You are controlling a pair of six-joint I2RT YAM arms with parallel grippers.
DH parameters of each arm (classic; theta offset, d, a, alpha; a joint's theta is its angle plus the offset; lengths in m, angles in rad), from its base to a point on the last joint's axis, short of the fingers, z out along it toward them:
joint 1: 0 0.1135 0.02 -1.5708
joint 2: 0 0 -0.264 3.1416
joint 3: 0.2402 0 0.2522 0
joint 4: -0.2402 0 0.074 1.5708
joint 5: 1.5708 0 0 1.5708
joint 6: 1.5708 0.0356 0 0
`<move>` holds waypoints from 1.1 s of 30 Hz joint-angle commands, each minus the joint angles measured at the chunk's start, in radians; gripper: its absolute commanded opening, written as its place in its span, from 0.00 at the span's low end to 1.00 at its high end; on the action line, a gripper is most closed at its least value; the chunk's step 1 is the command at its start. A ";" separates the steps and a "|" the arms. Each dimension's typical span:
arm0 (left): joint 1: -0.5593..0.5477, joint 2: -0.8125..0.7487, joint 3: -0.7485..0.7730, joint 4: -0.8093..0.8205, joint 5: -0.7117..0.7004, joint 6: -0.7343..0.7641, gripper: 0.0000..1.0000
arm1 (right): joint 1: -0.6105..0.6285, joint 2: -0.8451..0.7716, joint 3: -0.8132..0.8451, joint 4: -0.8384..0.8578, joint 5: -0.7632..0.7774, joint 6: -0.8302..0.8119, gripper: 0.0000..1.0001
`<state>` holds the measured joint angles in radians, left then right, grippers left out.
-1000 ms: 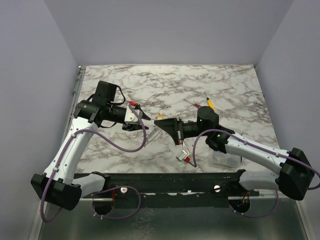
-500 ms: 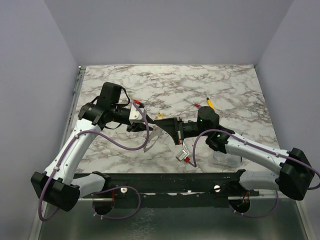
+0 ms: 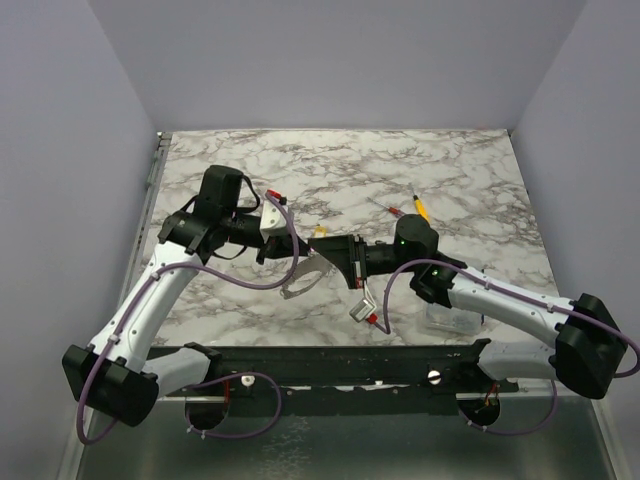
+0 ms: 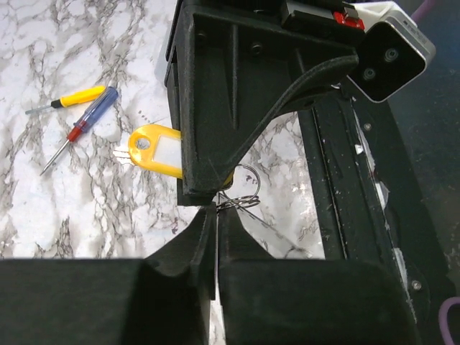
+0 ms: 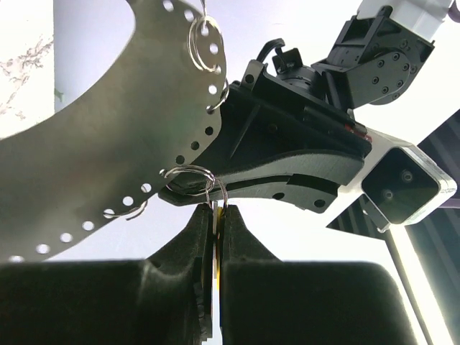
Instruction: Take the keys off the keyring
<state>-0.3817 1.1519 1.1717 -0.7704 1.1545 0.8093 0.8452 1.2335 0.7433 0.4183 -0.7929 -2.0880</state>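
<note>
one key (image 4: 154,149) shows: a flat yellow tag with a white label, one end tucked into the right hand (image 5: 215,215). one keyring (image 5: 108,136), a broad grey curved band punched with a row of holes, hangs just in front of that hand, and at least three small wire rings (image 5: 203,44) thread through its holes. two tools lie behind the right hand near its wrist, a yellow-handled screwdriver (image 4: 75,97) and a red and blue screwdriver (image 4: 90,121), side by side. one clear box (image 3: 452,320) sits beside the right forearm on its near side.

the two arms reach toward each other and meet tip to tip above the middle of the table (image 3: 350,170). the right hand is clamped flat on the key's yellow edge, with one wire ring looped right at its fingertips. the left hand (image 4: 215,215) has its fingers almost together, only a slit between them, tips at that same ring; whether it pinches anything cannot be told.

the table is white marble pattern with grey veins, with a black rail (image 3: 330,362) along its near edge. plain pale walls (image 3: 330,60) stand on three sides.
</note>
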 commanded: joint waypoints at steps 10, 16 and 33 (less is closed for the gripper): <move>0.024 -0.118 -0.217 0.655 -0.126 -0.936 0.00 | 0.006 -0.039 -0.054 0.092 0.086 -0.274 0.01; 0.028 -0.100 -0.308 1.008 -0.154 -1.460 0.00 | 0.006 -0.052 -0.074 0.104 0.107 -0.265 0.01; 0.030 -0.157 -0.489 1.186 -0.228 -1.965 0.00 | 0.006 -0.043 -0.089 0.177 0.237 -0.241 0.01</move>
<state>-0.3500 1.0512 0.7109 0.3794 0.9497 -1.0565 0.8448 1.1835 0.6586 0.5732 -0.6262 -2.0949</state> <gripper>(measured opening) 0.017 0.058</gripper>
